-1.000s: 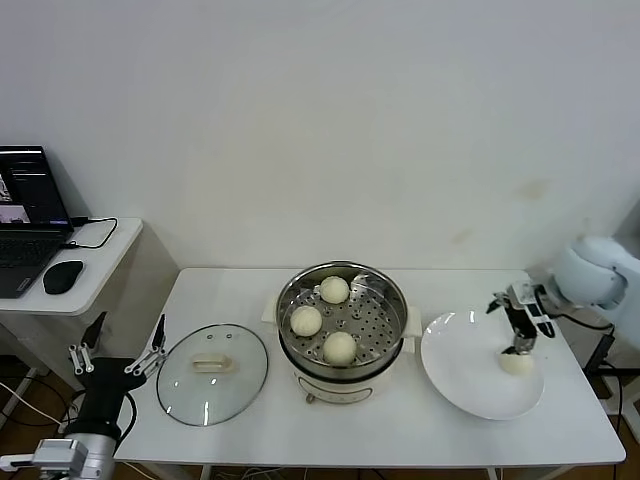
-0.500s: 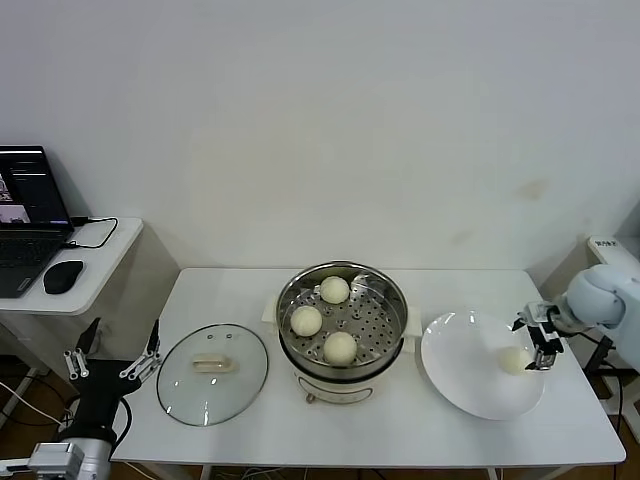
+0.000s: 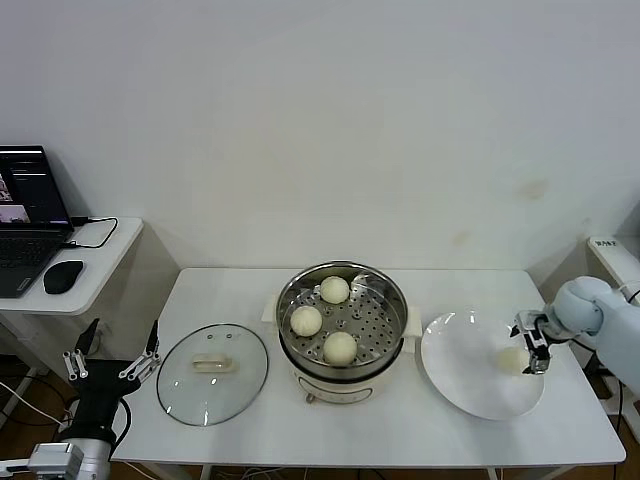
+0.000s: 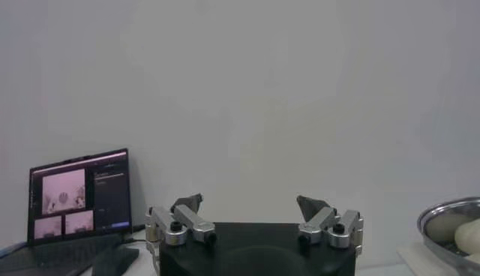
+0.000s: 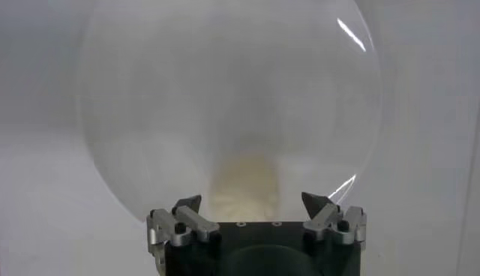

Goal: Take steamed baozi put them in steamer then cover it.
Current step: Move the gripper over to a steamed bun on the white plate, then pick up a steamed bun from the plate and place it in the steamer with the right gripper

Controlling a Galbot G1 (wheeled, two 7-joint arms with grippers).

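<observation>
Three smooth, cream-white baozi (image 3: pixel 339 346) already sit on the perforated floor of my shiny steel steamer (image 3: pixel 344 275) mid-bench; the fourth (image 3: pixel 512 359) lies on the glossy white plate (image 3: pixel 460 375) near the right edge. My right gripper (image 3: pixel 533 352) brackets it, fingers apart. The glass cover (image 3: pixel 212 372) waits near the left edge; my left gripper (image 3: pixel 112 354) idles open beyond it.

Light was even and bright; the plate (image 5: pixel 225 97) showed glare streaks, and the baozi (image 5: pixel 244 184) was blurred.
</observation>
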